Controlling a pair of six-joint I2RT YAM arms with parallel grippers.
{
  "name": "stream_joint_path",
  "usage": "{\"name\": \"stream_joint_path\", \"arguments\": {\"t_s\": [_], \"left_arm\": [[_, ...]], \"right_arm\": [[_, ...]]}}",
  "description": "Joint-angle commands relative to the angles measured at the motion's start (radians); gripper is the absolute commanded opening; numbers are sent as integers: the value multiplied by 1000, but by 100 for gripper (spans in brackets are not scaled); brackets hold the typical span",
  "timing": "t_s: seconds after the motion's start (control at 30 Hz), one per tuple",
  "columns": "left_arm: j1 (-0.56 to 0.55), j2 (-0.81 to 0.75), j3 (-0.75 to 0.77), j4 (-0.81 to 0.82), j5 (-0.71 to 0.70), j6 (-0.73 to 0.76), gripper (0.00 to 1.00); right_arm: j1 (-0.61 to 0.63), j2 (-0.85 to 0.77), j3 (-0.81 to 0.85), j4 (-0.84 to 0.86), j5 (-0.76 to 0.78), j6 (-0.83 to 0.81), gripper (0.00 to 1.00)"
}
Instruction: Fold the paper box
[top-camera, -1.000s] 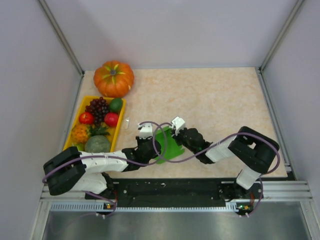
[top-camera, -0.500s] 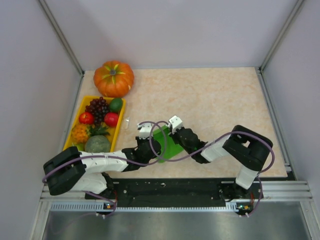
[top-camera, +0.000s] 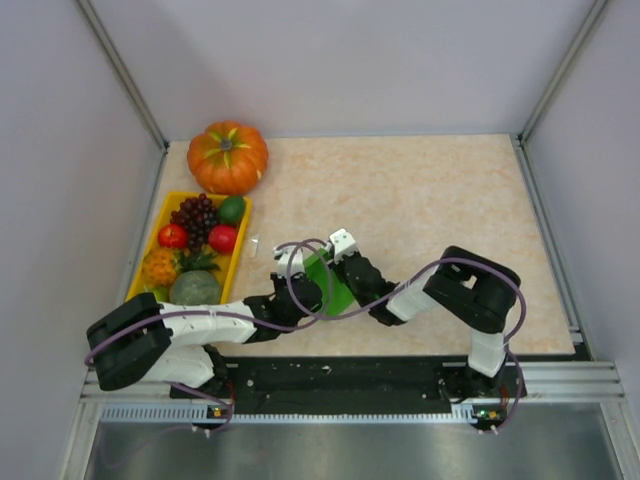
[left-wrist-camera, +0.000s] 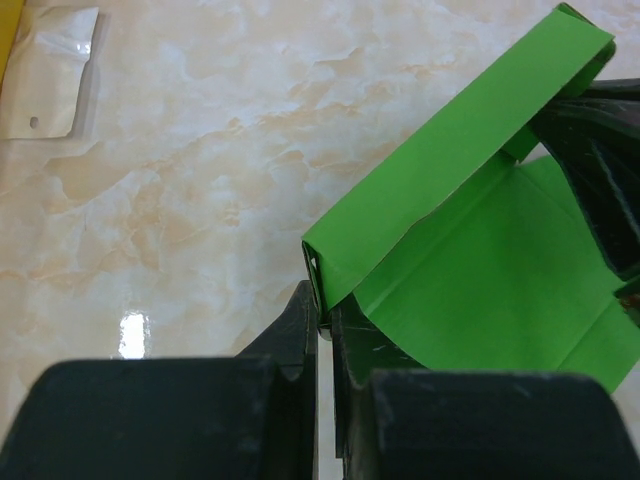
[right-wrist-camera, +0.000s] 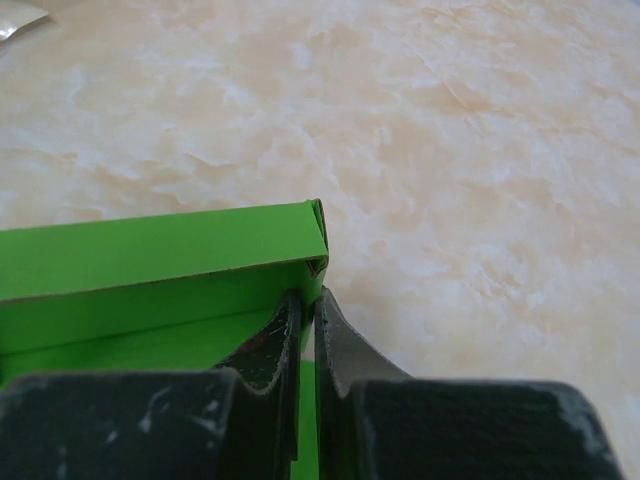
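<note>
Near the table's front middle, the left gripper (left-wrist-camera: 320, 312) and right gripper (right-wrist-camera: 306, 303) each pinch one end of the box's (top-camera: 335, 292) folded-up flap.

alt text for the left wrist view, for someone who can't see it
The left gripper, shut, pinches one corner of a raised folded flap of the paper box, bright green card lying on a marbled beige table. A small clear plastic piece lies at top left.
</note>
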Motion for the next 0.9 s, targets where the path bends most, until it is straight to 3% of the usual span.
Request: {"name": "stream_joint_path", "arguments": {"t_s": [0.0, 0.07, 0.2, 0.47, 0.87], "left_arm": [[-25, -9, 43, 40, 109, -26, 0], [-28, -11, 46, 40, 125, -36, 0], [-29, -31, 52, 37, 144, -62, 0], [-31, -59, 4, 69, 153, -82, 0], [-31, -32, 1, 110, 191, -96, 0]], "right_arm": [[64, 95, 128, 7, 231, -16, 0], [109, 167, 169, 31, 427, -49, 0], [137, 213, 215, 62, 529, -88, 0], [100, 155, 103, 209, 126, -7, 0], [71, 123, 97, 172, 37, 59, 0]]}}
